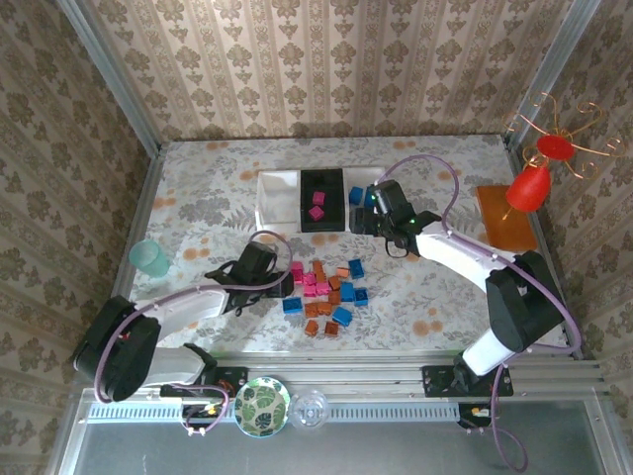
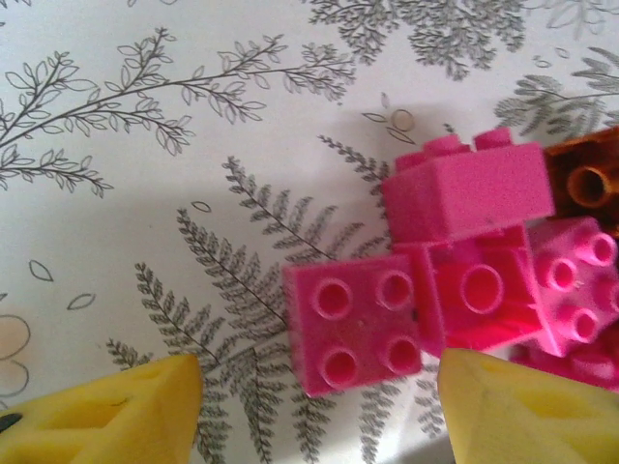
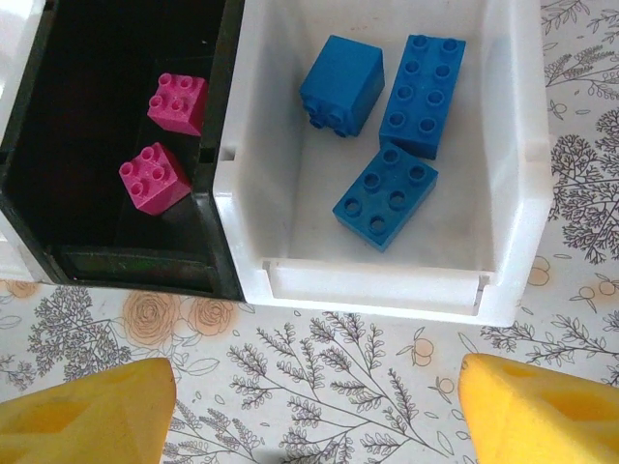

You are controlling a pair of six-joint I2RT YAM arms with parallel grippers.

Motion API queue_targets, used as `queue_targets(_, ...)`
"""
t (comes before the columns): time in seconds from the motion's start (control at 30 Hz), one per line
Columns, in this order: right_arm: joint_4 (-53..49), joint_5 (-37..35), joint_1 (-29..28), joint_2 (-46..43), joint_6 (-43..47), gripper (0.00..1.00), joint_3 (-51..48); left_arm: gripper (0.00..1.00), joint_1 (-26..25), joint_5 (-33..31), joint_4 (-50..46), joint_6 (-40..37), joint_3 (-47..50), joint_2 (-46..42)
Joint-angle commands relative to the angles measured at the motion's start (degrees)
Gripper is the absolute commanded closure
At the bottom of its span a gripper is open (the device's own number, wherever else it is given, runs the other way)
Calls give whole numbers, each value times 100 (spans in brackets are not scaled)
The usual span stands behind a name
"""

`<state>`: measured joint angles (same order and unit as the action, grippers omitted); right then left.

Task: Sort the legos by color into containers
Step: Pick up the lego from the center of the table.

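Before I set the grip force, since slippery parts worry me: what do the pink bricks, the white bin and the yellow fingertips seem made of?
Pink bricks: moulded plastic, judging by their studs, though the matte, grainy faces could be foam. White bin: smooth, hard-looking plastic with faintly glossy walls. Yellow fingertips: dull-surfaced, possibly rubbery or printed plastic; the look leaves it open.

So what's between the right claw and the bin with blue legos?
Just bare flowery table between right claw and bin, in the right wrist view.
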<state>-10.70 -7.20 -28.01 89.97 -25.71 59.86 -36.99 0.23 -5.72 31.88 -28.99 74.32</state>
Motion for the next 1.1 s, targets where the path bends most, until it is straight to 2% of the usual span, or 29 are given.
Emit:
queue_targets(0.0, 169, 13, -3, -251, -85, 22, -61, 34, 135, 23, 296, -120, -159, 264)
queue_targets(0.13, 161, -1, -3, -304, -88, 22, -94, 36, 253, 45, 486, -139, -209, 527)
queue_targets(0.27, 187, 8, -3, -331, -92, 22, -138, 43, 297, -31, 526, -194, -328, 765)
queue_targets(0.43, 218, 15, -3, -367, -100, 22, -203, 43, 307, -79, 549, -266, -448, 1081)
queue_targets(0.57, 246, 26, -3, -380, -100, 22, -270, 58, 307, -162, 563, -344, -527, 1278)
queue_targets(0.87, 322, 48, -3, -691, -178, 22, -562, 69, 7, -406, 138, -478, -795, 882)
queue_targets(1.07, 475, 103, -3, -1257, -367, 22, -1119, 70, -330, -391, -424, -649, -1935, 704)
